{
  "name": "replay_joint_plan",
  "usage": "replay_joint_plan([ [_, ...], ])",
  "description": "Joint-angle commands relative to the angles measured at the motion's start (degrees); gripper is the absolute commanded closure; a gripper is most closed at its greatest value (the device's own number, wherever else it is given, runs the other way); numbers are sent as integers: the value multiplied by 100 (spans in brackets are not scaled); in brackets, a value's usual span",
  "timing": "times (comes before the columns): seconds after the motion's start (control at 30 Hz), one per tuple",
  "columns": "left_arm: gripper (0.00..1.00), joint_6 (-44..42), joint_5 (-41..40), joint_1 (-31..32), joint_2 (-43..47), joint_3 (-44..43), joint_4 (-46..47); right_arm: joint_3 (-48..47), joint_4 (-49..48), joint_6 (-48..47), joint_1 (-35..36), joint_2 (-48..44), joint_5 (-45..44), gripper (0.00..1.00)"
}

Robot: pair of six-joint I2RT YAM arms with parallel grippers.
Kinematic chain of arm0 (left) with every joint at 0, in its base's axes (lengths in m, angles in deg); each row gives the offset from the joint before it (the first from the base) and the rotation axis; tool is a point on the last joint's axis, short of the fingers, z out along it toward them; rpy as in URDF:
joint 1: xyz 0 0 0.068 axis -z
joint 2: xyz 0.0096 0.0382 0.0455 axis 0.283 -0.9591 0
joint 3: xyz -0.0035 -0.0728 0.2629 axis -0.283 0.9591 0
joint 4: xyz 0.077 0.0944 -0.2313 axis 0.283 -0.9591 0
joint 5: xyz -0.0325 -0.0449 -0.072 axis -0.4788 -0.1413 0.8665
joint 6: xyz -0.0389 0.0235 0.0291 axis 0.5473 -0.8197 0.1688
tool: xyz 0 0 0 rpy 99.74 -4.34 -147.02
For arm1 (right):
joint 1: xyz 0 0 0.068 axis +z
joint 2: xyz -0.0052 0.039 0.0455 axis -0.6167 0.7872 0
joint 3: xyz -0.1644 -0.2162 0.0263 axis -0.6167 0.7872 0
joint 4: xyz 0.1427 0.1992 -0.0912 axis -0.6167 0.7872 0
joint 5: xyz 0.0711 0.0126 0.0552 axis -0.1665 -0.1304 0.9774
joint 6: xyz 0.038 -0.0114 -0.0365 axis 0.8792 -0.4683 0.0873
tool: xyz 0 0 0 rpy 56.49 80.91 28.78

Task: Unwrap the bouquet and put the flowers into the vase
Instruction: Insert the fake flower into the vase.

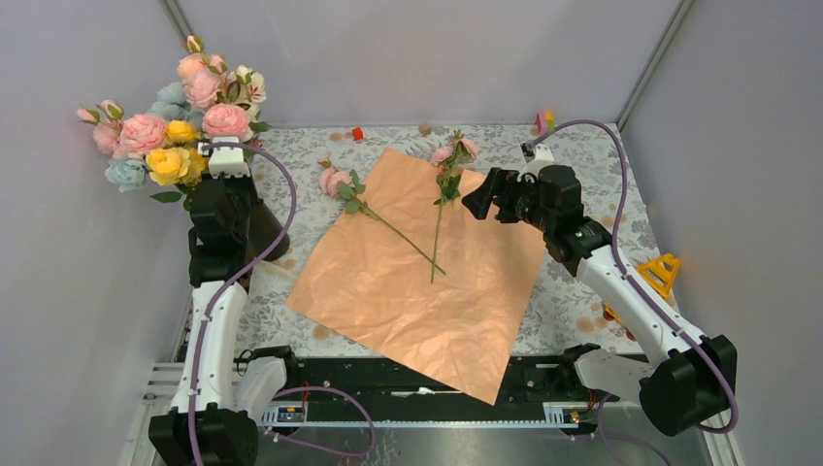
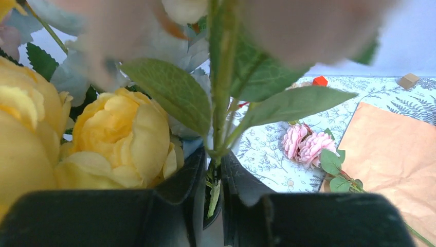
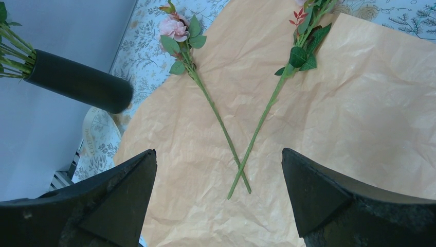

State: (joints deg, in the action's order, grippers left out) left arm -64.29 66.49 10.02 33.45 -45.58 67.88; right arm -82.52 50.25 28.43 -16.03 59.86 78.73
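Note:
The bouquet's peach-orange paper (image 1: pixel 417 272) lies spread flat on the patterned cloth. Two loose flowers lie crossed on it, a pink rose (image 1: pixel 337 181) and a second stem (image 1: pixel 448 184). Most flowers (image 1: pixel 175 126) stand bunched in the black vase (image 3: pixel 77 82) at the far left. My left gripper (image 2: pixel 213 170) is up among them, its jaws narrow around one green stem (image 2: pixel 221 103) that runs down into the vase mouth. My right gripper (image 3: pixel 218 151) hovers wide open above the paper, over the crossed stems (image 3: pixel 241 164), holding nothing.
Small toy blocks sit along the back edge: red (image 1: pixel 357 134), tan (image 1: pixel 424 127), pink and yellow (image 1: pixel 543 121). A yellow triangle (image 1: pixel 660 274) lies by the right arm. Grey walls close in at left, back and right.

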Motion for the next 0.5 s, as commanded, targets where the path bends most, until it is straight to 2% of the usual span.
replay_joint_plan([
  [0.0,82,214,-89,-9,99,-247,-560,-178,-230,34,-33,-62,76,3],
  [0.2,70,324,348,-9,-41,-978,-1302,-172,-252,48,-33,-43,125,3],
  [0.33,65,374,568,-9,-36,-1178,-1573,-164,-249,76,-29,-27,169,3],
  [0.47,56,399,1045,-9,68,-1256,-1755,-161,-249,92,-33,-34,205,4],
])
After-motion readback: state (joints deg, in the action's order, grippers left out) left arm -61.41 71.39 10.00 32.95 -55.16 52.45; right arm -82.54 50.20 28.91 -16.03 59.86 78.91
